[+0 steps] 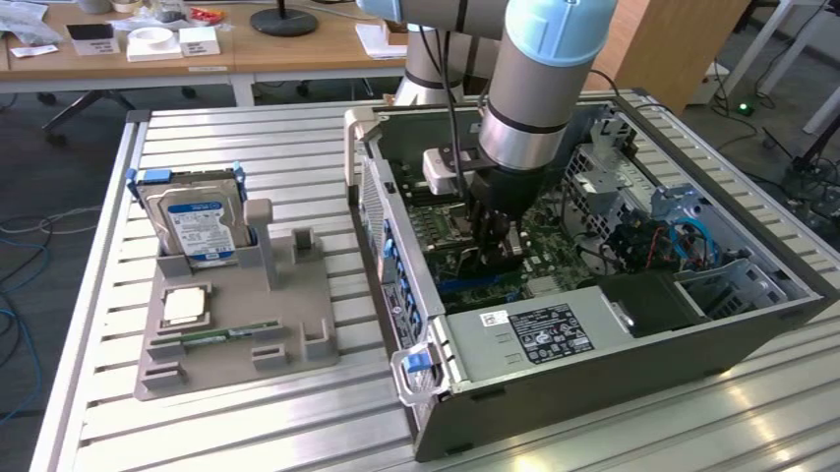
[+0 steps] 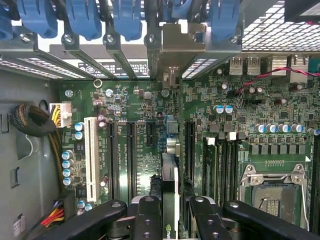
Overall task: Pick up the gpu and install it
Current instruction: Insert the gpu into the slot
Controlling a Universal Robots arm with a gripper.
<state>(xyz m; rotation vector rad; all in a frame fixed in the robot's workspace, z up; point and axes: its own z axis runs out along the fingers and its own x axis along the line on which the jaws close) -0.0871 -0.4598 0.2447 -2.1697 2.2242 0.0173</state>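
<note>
Black two-finger gripper (image 2: 172,227) is pinching the thin black gpu card (image 2: 170,172) edge-on, deep inside the open grey metal PC case (image 1: 565,374). Card is standing upright over the green motherboard (image 2: 142,165), among long black slots (image 2: 131,160); whether it's seated, can't tell. Blue plastic clips (image 2: 82,17) are lining the rear wall beyond.
</note>
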